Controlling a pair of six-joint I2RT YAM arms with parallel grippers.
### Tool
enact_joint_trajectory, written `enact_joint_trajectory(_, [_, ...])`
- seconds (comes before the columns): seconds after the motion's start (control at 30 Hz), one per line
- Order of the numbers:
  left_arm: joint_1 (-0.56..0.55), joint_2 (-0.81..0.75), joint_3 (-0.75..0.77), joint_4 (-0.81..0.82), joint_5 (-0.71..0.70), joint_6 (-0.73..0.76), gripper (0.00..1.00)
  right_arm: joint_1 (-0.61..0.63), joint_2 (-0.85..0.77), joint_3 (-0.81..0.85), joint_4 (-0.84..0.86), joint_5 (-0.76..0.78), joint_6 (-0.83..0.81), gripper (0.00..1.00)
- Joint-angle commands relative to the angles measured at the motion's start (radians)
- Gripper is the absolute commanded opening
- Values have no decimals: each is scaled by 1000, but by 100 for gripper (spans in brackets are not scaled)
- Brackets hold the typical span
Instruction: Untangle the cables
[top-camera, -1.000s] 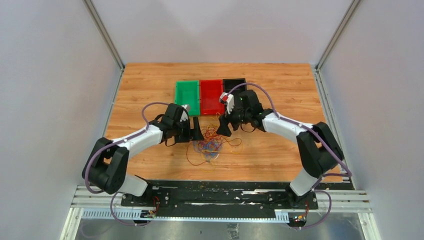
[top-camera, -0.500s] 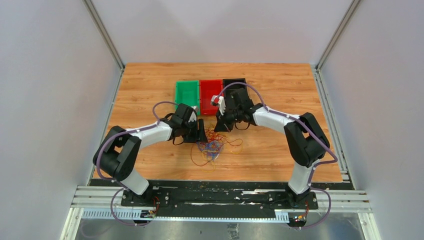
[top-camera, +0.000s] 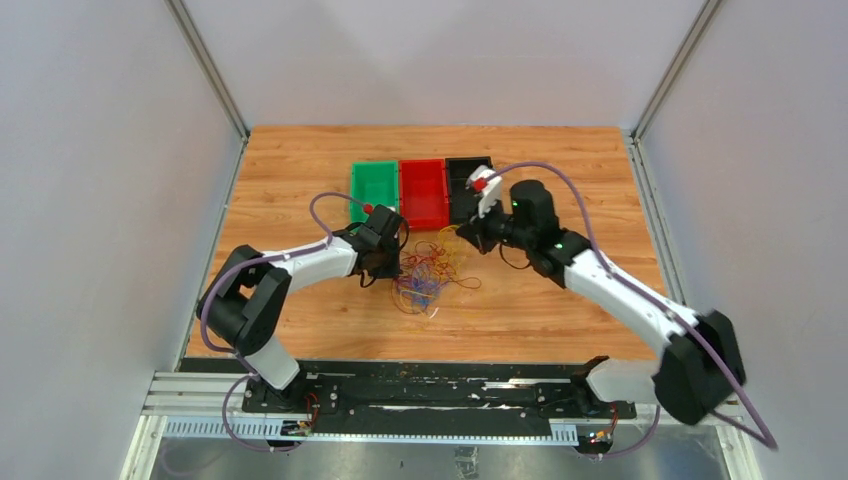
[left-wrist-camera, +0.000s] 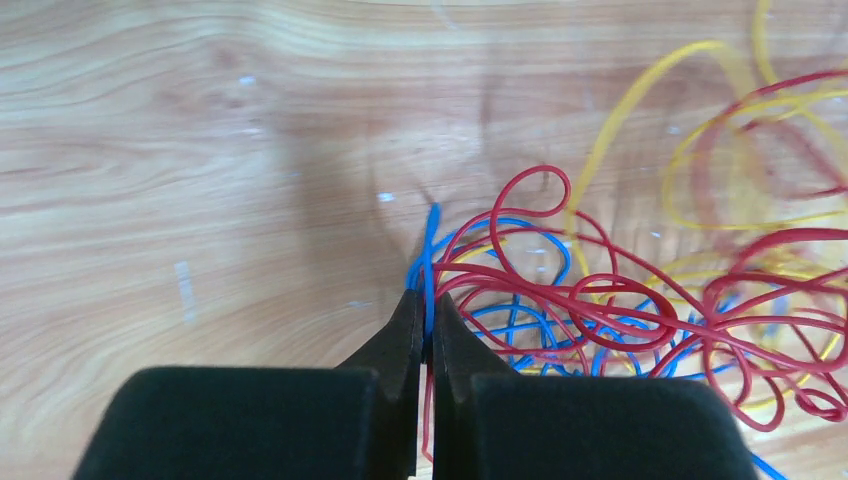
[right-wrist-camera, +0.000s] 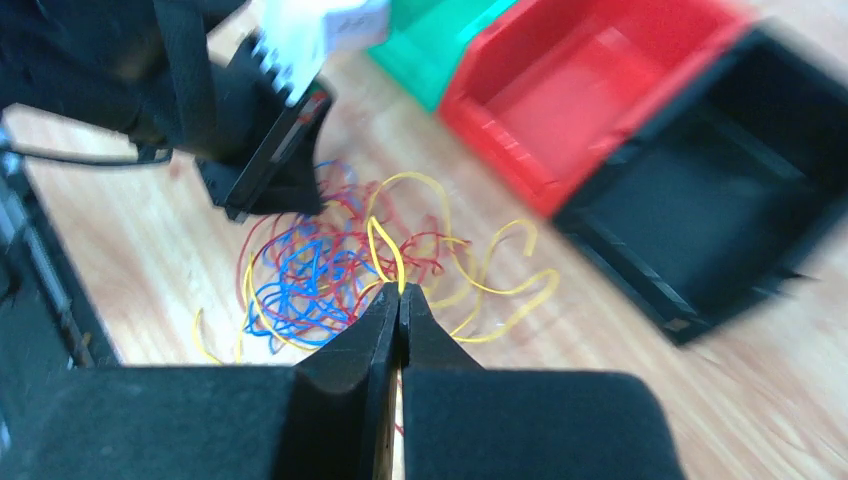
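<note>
The cables (top-camera: 426, 278) lie as one tangle of thin yellow, red and blue loops on the wooden table, between the two arms. My left gripper (top-camera: 398, 262) is low at the tangle's left edge. In the left wrist view the left gripper (left-wrist-camera: 427, 305) is shut on a blue cable (left-wrist-camera: 431, 235), and a red strand runs down between the fingers. My right gripper (top-camera: 458, 236) stands at the tangle's upper right. In the right wrist view the right gripper (right-wrist-camera: 400, 292) is shut on a yellow cable (right-wrist-camera: 385, 245) that rises from the pile.
Three small bins stand in a row just behind the tangle: green (top-camera: 354, 190), red (top-camera: 423, 195) and black (top-camera: 460, 170), the black one partly under my right arm. Grey walls enclose the table (top-camera: 300, 160) on three sides.
Both grippers have gone from open to shut, each on a strand. The left one pushed in toward the tangle. The right arm swung out to the right and drew its yellow cable up.
</note>
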Motion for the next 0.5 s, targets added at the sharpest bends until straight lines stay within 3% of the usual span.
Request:
enact_joint_trajectory(0.0, [-1, -59, -22, -103, -218, 2, 0, 4, -259, -65, 24, 398, 117, 0])
enact_joint_trajectory(0.2, [0, -131, -60, -184, -353, 9, 0, -35, -574, -89, -76, 769, 143, 0])
enact_joint_trajectory(0.47, [36, -256, -137, -275, -448, 31, 0, -69, -751, -2, -155, 1213, 3, 0])
